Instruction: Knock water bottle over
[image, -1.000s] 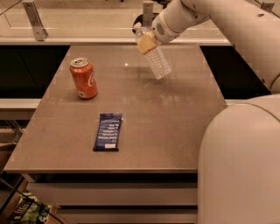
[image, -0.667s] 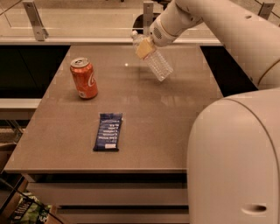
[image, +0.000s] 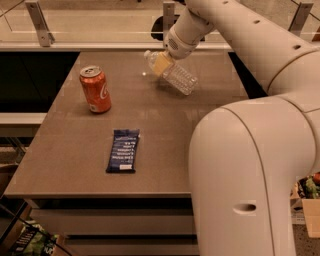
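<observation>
The water bottle (image: 178, 77) is a clear ribbed plastic bottle at the back middle of the table. It leans steeply, its white cap (image: 148, 54) pointing up and to the left and its base low to the right, close to the tabletop. My gripper (image: 162, 63) comes down from the white arm at the top and is shut on the bottle's neck end. One tan fingertip (image: 161, 64) lies across the front of the bottle; the other is hidden behind it.
An orange soda can (image: 95, 89) stands upright at the left of the brown table (image: 75, 160). A dark blue snack bar (image: 123, 150) lies flat at front centre. My white arm and body fill the right side. A railing runs behind the table.
The bottle has tipped further over, its cap end swinging left and down with my gripper. The can and the snack bar have not moved.
</observation>
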